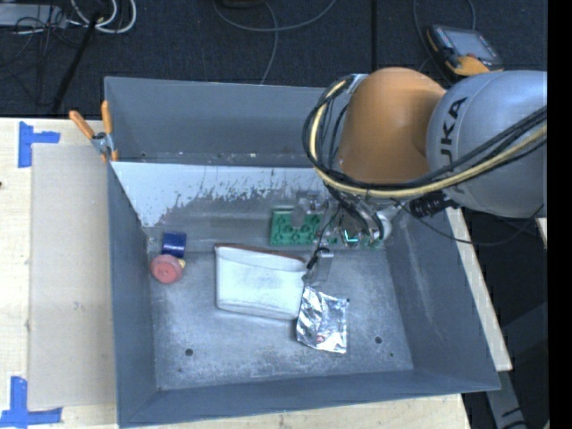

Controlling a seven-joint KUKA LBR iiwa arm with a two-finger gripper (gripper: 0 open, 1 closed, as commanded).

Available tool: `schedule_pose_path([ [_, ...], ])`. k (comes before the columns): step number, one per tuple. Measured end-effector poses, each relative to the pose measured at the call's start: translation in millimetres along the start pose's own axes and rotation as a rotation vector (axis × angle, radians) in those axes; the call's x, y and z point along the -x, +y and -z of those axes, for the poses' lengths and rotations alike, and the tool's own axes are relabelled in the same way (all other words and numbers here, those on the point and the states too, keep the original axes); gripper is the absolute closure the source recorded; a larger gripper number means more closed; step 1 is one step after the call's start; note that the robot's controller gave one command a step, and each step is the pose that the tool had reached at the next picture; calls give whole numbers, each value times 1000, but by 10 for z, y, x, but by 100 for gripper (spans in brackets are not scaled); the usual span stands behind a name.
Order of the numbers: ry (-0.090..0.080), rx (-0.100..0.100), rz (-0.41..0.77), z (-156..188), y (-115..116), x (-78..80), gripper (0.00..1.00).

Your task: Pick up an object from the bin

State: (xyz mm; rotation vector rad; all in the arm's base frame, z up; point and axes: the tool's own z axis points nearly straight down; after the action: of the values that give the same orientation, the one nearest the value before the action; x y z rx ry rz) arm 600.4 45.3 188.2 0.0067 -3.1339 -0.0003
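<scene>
My gripper (318, 263) hangs low in the right middle of the bin, under the arm's orange cover. Its tip is at the upper edge of a crumpled piece of silver foil (323, 322) and beside the right edge of a flat white pad with a dark red rim (257, 282). Whether it touches either I cannot tell. A green studded piece (292, 228) lies just behind it, partly hidden by the wrist.
A pink round thing with a blue and yellow cap (168, 261) lies near the left wall. The arm and its cables cover the bin's back right corner.
</scene>
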Motion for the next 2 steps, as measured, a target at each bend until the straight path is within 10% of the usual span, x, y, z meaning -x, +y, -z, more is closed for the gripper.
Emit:
schedule_pose_path([
  [1,7,-1,-114,-1195,227,-13,0],
  [2,-4,3,-115,-1122,237,21,100],
])
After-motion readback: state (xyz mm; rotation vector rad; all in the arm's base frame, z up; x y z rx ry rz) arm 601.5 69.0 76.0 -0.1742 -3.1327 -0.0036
